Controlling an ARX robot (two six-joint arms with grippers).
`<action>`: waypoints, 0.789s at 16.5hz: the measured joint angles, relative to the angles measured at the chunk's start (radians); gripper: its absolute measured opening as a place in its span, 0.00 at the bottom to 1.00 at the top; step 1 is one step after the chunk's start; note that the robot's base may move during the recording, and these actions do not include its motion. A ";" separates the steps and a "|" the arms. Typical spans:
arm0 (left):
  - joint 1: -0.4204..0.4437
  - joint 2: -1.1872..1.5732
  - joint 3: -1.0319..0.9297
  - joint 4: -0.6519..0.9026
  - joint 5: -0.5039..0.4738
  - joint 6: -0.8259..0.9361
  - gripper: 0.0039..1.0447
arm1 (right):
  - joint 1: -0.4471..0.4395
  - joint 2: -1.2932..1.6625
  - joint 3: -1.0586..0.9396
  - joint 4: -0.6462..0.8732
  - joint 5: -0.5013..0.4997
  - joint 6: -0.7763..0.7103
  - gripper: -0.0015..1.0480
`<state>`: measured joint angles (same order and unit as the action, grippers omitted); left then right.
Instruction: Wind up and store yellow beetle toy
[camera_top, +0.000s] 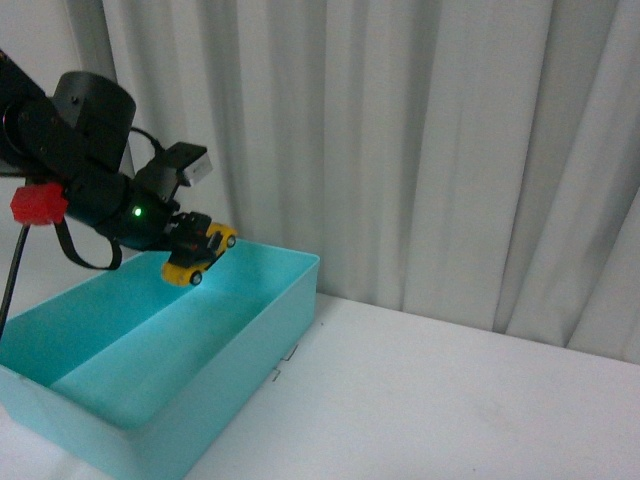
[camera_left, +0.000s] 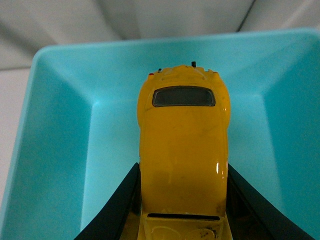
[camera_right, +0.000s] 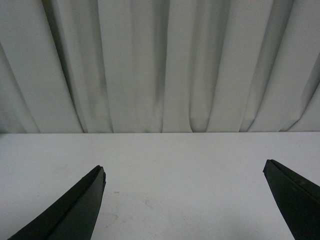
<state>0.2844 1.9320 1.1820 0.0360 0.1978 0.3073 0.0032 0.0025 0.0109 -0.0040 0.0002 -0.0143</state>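
My left gripper (camera_top: 190, 243) is shut on the yellow beetle toy (camera_top: 199, 256) and holds it in the air, tilted, above the far part of the turquoise bin (camera_top: 290, 295). In the left wrist view the yellow beetle toy (camera_left: 183, 145) fills the middle, roof and dark window showing, with a black finger (camera_left: 116, 207) on each side and the turquoise bin (camera_left: 60, 130) below it. My right gripper (camera_right: 185, 172) is open and empty over the bare white table (camera_right: 180, 165); it does not show in the front view.
The turquoise bin is open-topped and stands at the table's left. White table (camera_top: 450, 400) stretches to its right. Grey-white curtains (camera_top: 420, 140) hang along the back. A red part (camera_top: 38, 204) sits on my left arm.
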 joint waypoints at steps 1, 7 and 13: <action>0.003 0.004 -0.003 0.005 -0.003 0.003 0.39 | 0.000 0.000 0.000 0.000 0.000 0.000 0.94; 0.060 0.128 -0.008 0.093 -0.066 0.041 0.39 | 0.000 0.000 0.000 0.000 0.000 0.000 0.94; 0.062 0.222 0.008 0.112 -0.086 0.077 0.40 | 0.000 0.000 0.000 0.000 0.000 0.000 0.94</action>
<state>0.3462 2.1536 1.1896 0.1482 0.1120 0.3840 0.0036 0.0025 0.0109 -0.0036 0.0002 -0.0143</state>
